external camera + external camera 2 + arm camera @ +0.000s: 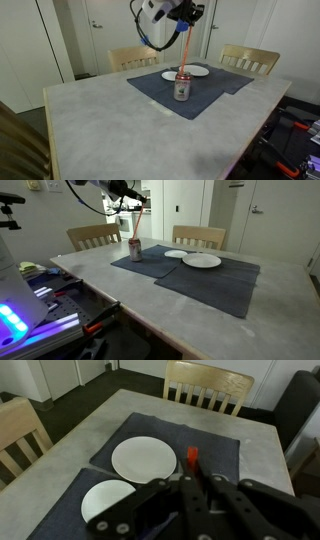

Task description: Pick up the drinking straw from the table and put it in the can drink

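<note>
The gripper [187, 20] hangs above the can [182, 87], closed on the upper end of the straw [185, 50]. The straw slants down to the can's top. The can stands on a mat [150, 86] on the table [110, 130], near two plates [198, 70].

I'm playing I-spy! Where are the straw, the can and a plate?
straw [187, 50], in an exterior view, middle of its length
can [182, 88], in an exterior view, its side
plate [202, 261], in an exterior view, its middle
</note>
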Robot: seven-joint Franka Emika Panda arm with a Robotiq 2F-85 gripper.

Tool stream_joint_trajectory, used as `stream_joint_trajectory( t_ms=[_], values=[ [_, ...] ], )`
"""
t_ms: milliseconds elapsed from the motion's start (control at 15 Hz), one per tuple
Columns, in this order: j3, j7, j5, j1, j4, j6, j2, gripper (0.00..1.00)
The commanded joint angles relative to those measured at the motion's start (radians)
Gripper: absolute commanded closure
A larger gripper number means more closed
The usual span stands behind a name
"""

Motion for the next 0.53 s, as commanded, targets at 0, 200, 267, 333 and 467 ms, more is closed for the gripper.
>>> stream_joint_trajectory(
  t_ms=[0,200,267,333,467],
  values=[
    [0.017,0.022,-0.019,0.011,0.005,-0.009,0.027,0.98],
    [0.023,0.029,-0.028,0.024,0.003,-0.014,0.040,0.98],
    [0.025,0.029,-0.028,0.027,0.003,-0.016,0.042,0.98],
    [0.024,0.028,-0.032,0.028,0.003,-0.018,0.043,0.98],
    [0.020,0.027,-0.044,0.027,0.004,-0.021,0.046,0.98]
  ],
)
